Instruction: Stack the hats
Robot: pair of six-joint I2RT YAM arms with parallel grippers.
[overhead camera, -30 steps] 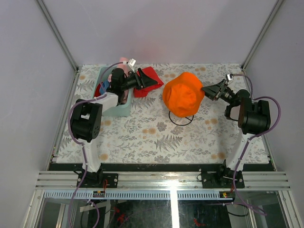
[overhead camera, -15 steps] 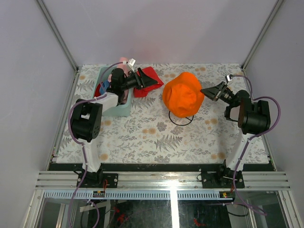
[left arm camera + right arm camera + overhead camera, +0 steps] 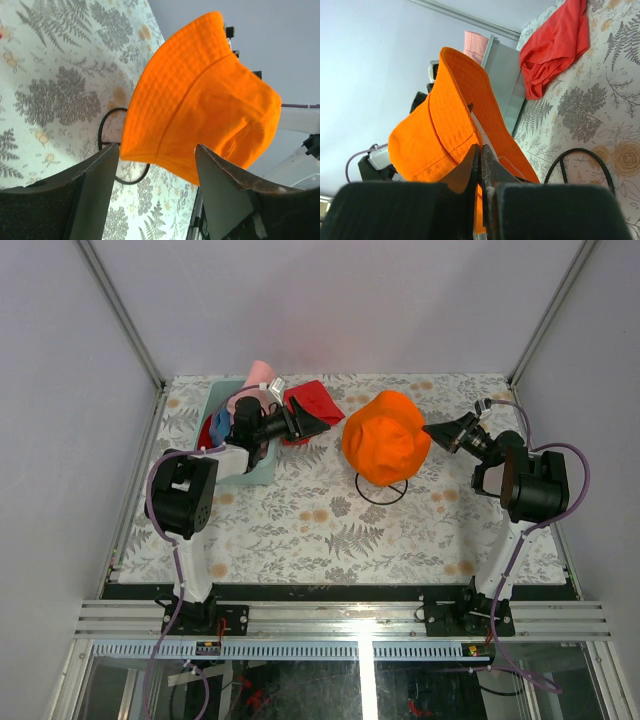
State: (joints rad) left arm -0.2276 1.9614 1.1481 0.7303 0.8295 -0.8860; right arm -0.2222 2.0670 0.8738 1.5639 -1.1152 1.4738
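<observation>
An orange hat (image 3: 386, 437) sits tilted on a black wire stand (image 3: 380, 496) mid-table. My right gripper (image 3: 428, 430) is at its right edge. In the right wrist view the jaws (image 3: 480, 146) are pressed together on the orange hat's (image 3: 445, 125) brim. Left of the hat, my left gripper (image 3: 327, 421) points at it, open and apart from it. Its fingers (image 3: 105, 165) frame the orange hat (image 3: 200, 105) with nothing between them. Pink (image 3: 262, 373), blue (image 3: 220, 425) and red (image 3: 205, 430) hats lie bunched in a teal bin (image 3: 240, 472).
A red cloth (image 3: 318, 398) lies crumpled on the table behind the left gripper, next to the bin. The stand's ring (image 3: 107, 150) rests on the floral tablecloth under the hat. Grey walls and frame posts close in the back and sides.
The right gripper has closed from open onto the orange hat's brim. The left gripper has shifted slightly, uncovering more of the pink hat in the bin.
</observation>
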